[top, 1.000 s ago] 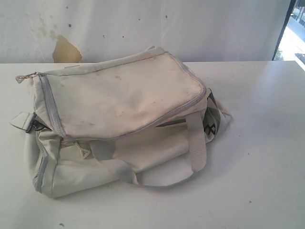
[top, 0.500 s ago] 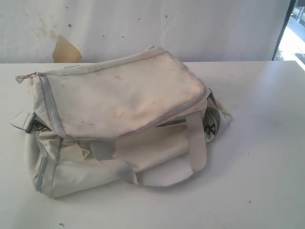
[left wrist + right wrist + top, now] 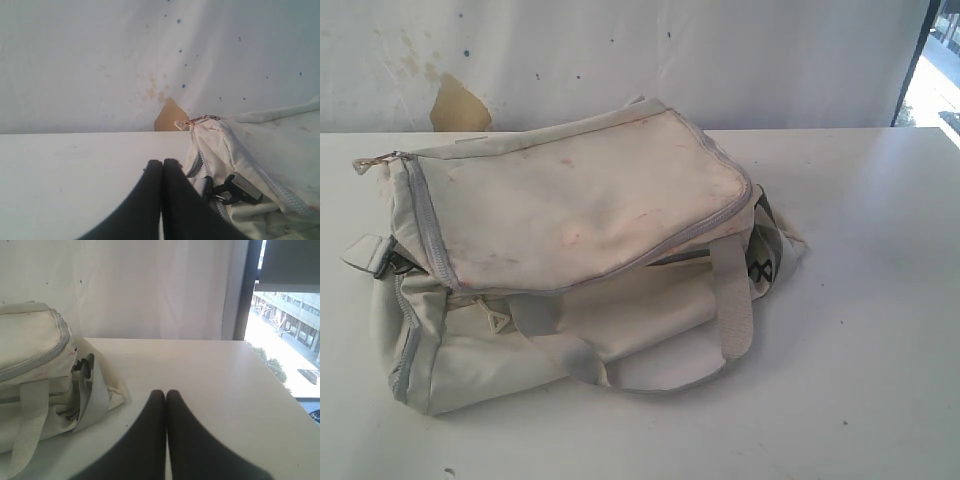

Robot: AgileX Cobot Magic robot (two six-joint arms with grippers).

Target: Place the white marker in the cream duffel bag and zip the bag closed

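Stained white wall [image 3: 620, 60] behind white table [image 3: 880, 300], bright window [image 3: 285, 325]

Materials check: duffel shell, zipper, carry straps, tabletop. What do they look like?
Cream duffel bag: soft matte woven fabric, maybe canvas or nylon; it creases, sags and holds stains.
Zipper: grey tape, fine teeth, probably plastic coil.
Straps: flat pale webbing, likely synthetic.
Table: hard smooth white top, faint sheen; laminate or paint, cannot tell.

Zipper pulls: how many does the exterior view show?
2. One zipper pull at the top left corner of the cream duffel bag; a second pull on its front side. Others may be hidden.
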